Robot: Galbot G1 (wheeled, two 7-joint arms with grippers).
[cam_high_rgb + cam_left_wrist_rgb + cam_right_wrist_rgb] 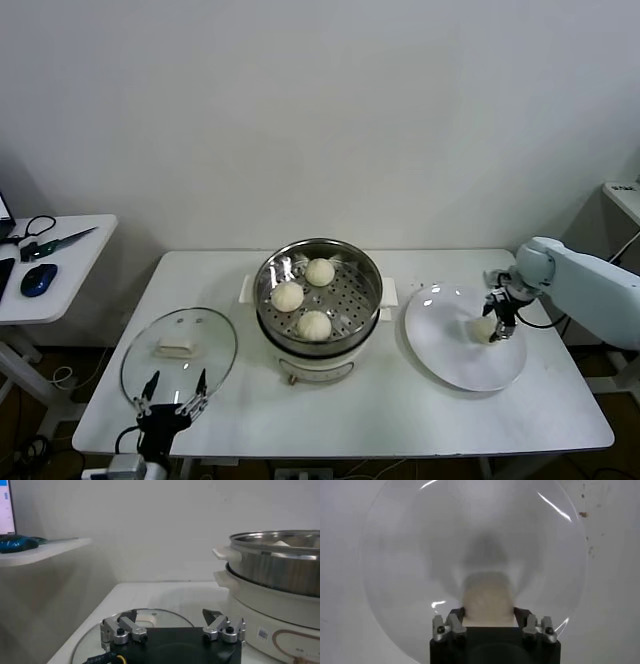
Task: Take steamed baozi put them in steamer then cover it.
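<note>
Three cream-white baozi point(319, 271) lie on the perforated tray of the steel steamer point(368, 270) at the table's centre. The steamer also shows in the left wrist view point(280, 562). My right gripper point(497, 318) is over the right side of the flat white plate point(450, 350), closing on the fourth baozi point(486, 326). In the right wrist view this baozi point(487, 600) sits between the fingers of the gripper point(488, 611), on the plate point(410, 555). The glass cover point(205, 345) lies flat at the front left. My left gripper point(173, 388) is open and empty at its near edge point(170, 615).
A side table point(60, 290) at the far left holds a blue mouse point(38, 280) and scissors point(55, 243). A white shelf point(622, 195) stands at the far right. The cover point(95, 640) lies just ahead of the left gripper.
</note>
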